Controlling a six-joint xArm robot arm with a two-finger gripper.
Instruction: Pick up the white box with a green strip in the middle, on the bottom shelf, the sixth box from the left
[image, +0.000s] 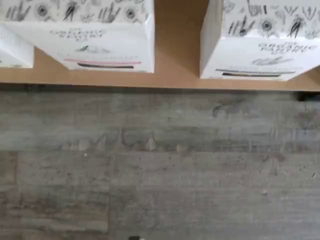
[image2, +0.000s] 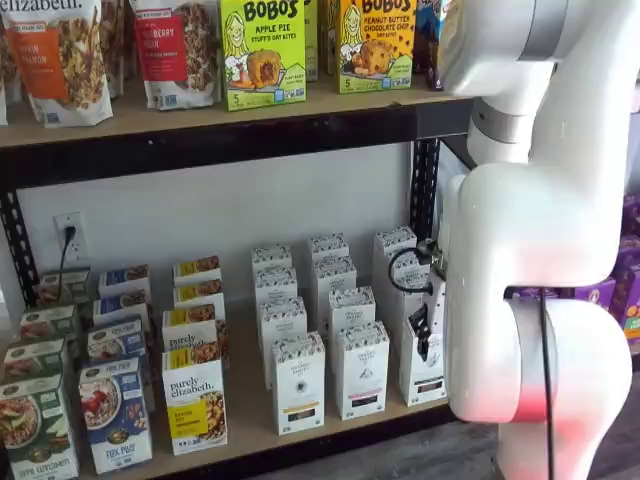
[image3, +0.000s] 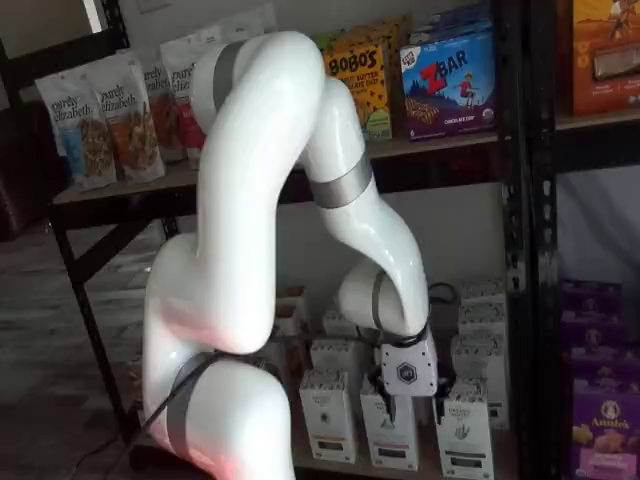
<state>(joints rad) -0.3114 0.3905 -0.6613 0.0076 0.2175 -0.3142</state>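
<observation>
The big white arm (image2: 540, 250) is bending down in front of the shelves and is hiding a lot of them. The bottom shelf (image: 177, 50) is holding rows of boxes, and the gray floor (image: 160, 165) is showing just in front of its edge. The white box (image: 260, 42) we want is standing at the front of the row nearest the black post (image2: 425, 190), and in a shelf view the gripper is covering part of it. It is looking tall, thin and made of card, so I am guessing it is light and stiff but could get squashed if it is pinched too hard. Its smooth sides may be a bit slippery. I am thinking the best place to hold it is on its two flat sides, near the top. The white carton with the pinkish-red strip (image: 100, 40) is standing beside it with a clear gap of bare wood between them, so one finger should be fitting in there. More white cartons are standing close behind it. The gripper (image3: 407, 400) is hanging just in front of the row, its fingers are spreading wide, and it is holding nothing. The dark-greenish strip (image: 250, 74) is sitting low on the box front.
</observation>
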